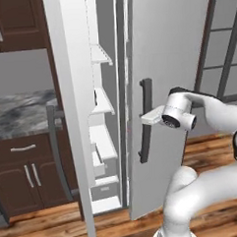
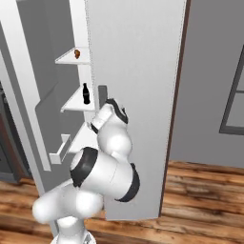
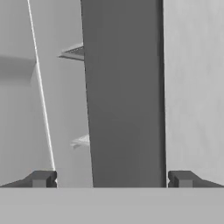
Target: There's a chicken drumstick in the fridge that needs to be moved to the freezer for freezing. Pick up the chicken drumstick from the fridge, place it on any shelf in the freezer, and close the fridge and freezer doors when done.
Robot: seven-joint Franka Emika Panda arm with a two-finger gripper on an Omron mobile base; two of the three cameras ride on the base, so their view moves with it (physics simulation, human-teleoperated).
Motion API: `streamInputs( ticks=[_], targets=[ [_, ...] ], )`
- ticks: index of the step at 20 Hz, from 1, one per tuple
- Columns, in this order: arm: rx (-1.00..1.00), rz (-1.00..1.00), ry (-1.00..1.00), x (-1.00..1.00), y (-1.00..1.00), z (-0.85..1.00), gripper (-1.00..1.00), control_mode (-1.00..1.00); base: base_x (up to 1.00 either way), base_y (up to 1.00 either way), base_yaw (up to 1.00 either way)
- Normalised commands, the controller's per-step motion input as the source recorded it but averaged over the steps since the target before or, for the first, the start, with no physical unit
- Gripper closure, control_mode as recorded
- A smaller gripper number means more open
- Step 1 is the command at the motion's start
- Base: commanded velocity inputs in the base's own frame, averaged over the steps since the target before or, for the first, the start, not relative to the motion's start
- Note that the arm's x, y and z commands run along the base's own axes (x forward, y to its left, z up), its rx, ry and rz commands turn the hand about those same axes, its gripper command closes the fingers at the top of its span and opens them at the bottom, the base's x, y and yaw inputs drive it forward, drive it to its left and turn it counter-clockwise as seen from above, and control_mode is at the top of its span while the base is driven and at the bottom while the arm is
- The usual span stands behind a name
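The wide fridge door stands nearly closed, while the narrow freezer door stands open, exposing the freezer with its short white shelves. The gripper is spread to full width with one fingertip on each side of the dark bar handle, holding nothing. The chicken drumstick lies on an upper freezer shelf, above a dark bottle on the shelf below.

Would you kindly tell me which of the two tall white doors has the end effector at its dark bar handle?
The wider, closed door; its handle sits between the open end effector tips.
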Motion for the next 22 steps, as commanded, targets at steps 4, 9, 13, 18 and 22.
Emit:
streamInputs(
  ticks=[4,9,13,18,22],
  targets=[
    [0.0,-0.03,-0.01,0.55,0.45,0.0,-1.0,-1.0,0.0,0.0,0.0],
    [0.0,0.0,0.0,0.54,0.29,0.0,-1.0,-1.0,0.0,0.0,0.0],
    [0.0,0.0,0.0,0.61,0.18,0.06,-1.0,-1.0,0.0,0.0,0.0],
    [0.0,0.0,-0.03,0.35,0.19,0.41,-1.0,-1.0,0.0,0.0,0.0],
    [0.0,0.0,-0.19,0.0,0.19,0.91,-1.0,-1.0,0.0,0.0,0.0]
  ],
)
